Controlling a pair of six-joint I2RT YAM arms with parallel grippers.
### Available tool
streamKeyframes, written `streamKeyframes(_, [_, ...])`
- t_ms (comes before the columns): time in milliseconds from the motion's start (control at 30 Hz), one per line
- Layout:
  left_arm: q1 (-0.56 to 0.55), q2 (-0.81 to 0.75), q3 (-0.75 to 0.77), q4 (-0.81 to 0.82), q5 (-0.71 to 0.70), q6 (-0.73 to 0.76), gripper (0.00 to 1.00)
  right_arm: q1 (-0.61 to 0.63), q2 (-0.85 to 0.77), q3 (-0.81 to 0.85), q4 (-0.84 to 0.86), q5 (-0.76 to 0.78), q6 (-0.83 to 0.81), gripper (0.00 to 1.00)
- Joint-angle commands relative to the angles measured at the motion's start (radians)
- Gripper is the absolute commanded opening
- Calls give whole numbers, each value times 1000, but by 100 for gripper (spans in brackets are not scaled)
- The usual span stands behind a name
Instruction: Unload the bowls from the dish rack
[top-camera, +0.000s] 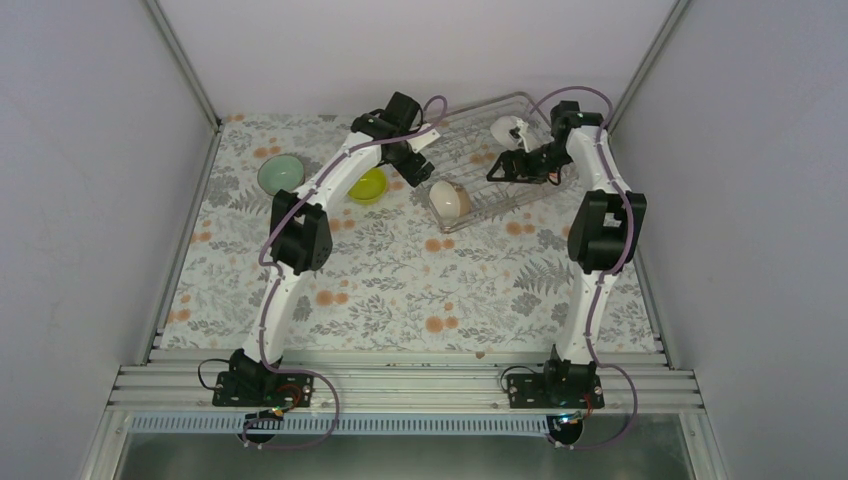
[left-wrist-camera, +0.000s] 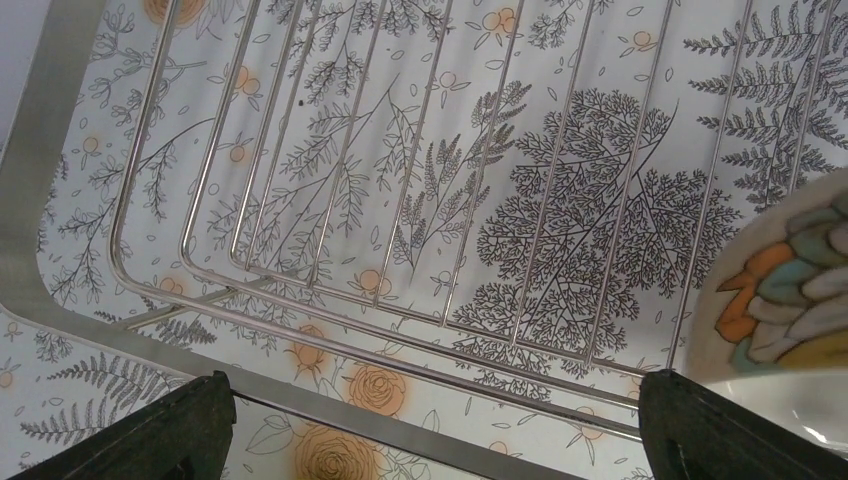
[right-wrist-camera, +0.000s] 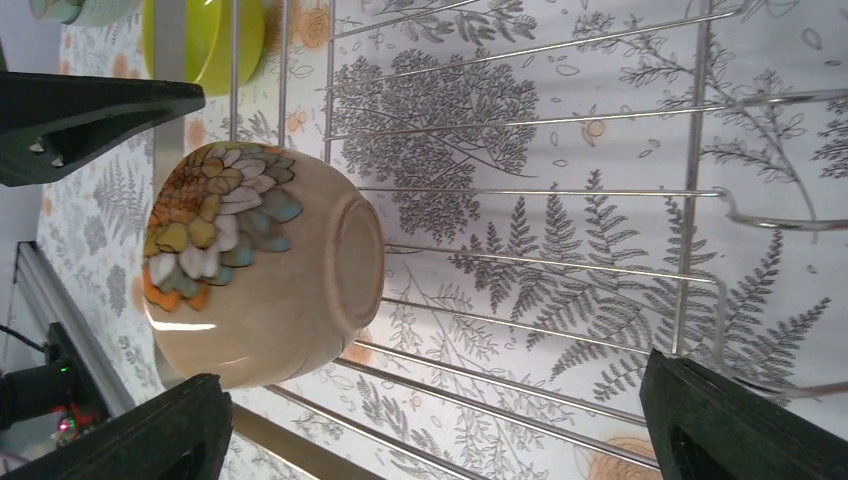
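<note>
Bowls: roughly halfway, by my count. Mint green round bowl and yellow-green round bowl are out on floral tablecloth, at table's 10 and 11 o'clock. Silver wire dish rack sits at 1 o'clock with two left inside: beige round bowl with flower pattern tipped on side at rack's 7 o'clock corner, white round bowl near its 12. Left gripper and right gripper hover over rack, fingers spread wide, gripping nothing.

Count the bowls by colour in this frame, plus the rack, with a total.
Mint green bowl: 1
Yellow-green bowl: 1
Beige patterned bowl: 1
White bowl: 1
Dish rack: 1
Total: 5 things, 4 of them bowls
</note>
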Motion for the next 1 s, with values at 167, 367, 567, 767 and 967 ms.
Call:
streamKeyframes(167, [-31, 29, 23, -19, 42, 4, 100, 72, -84, -39, 92, 171, -44, 100])
streamKeyframes(367, [-38, 21, 25, -22, 38, 6, 100, 160, -68, -92, 187, 337, -11, 100])
streamKeyframes(567, [-41, 5, 8, -18, 39, 8, 100, 171, -17, -22, 227, 451, 71, 92])
streamKeyframes(767, [-42, 8, 11, -21, 40, 9, 100, 188, -45, -64, 239, 524, 78, 82])
streamKeyframes(967, [-50, 22, 33, -30, 44, 11, 100, 195, -38, -106, 243, 551, 67, 71])
